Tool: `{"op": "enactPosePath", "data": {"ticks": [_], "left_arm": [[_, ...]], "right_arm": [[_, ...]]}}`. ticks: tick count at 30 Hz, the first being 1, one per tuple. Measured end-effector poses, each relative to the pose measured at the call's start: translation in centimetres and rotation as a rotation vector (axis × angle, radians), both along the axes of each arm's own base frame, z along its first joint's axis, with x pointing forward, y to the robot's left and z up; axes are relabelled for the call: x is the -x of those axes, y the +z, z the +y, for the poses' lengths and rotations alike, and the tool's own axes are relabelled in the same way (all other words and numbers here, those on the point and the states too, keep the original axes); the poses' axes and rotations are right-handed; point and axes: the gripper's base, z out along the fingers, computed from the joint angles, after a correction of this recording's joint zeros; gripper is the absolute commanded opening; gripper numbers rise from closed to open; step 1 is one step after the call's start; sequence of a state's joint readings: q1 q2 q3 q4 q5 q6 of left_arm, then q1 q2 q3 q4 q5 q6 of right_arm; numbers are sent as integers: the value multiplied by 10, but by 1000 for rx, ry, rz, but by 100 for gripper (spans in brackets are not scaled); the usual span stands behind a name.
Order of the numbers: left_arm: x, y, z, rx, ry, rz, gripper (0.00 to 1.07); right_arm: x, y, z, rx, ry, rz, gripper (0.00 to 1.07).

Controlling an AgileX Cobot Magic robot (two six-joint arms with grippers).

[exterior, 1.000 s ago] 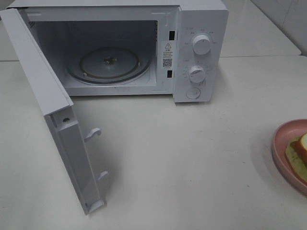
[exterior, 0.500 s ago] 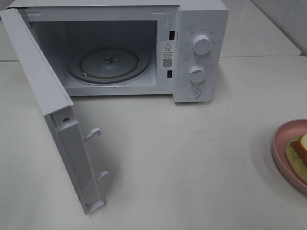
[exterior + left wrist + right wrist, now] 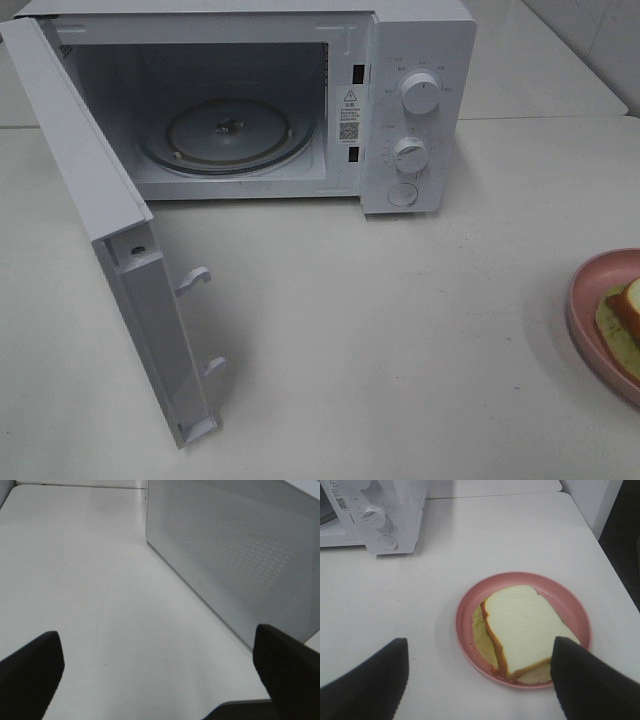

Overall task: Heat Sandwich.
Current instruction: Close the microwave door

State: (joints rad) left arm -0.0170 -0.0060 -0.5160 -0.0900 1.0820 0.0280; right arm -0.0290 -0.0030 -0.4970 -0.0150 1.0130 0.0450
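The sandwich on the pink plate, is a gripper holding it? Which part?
No, nothing is held. The sandwich lies on the pink plate, and the right gripper hovers open above it. The left gripper is open too, beside the microwave door.

Microwave (image 3: pixel 250 100) at table (image 3: pixel 400 330) rear (door (image 3: pixel 110 230) open leftward); sandwich (image 3: pixel 625 310) on plate (image 3: pixel 590 310), far right.

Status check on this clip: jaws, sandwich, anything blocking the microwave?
Left gripper open, empty, beside the microwave door. Right gripper open above the sandwich, not touching. Sandwich on pink plate. Microwave open, nothing blocking.
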Motion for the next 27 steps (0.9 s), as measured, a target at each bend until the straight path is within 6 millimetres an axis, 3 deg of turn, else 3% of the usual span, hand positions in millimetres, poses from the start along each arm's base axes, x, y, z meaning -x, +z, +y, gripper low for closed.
{"op": "enactPosePath", "data": {"ticks": [27], "left_arm": [[0,0,0,3,-2,0,97]], "right_arm": [[0,0,0,0,0,0,76]]}}
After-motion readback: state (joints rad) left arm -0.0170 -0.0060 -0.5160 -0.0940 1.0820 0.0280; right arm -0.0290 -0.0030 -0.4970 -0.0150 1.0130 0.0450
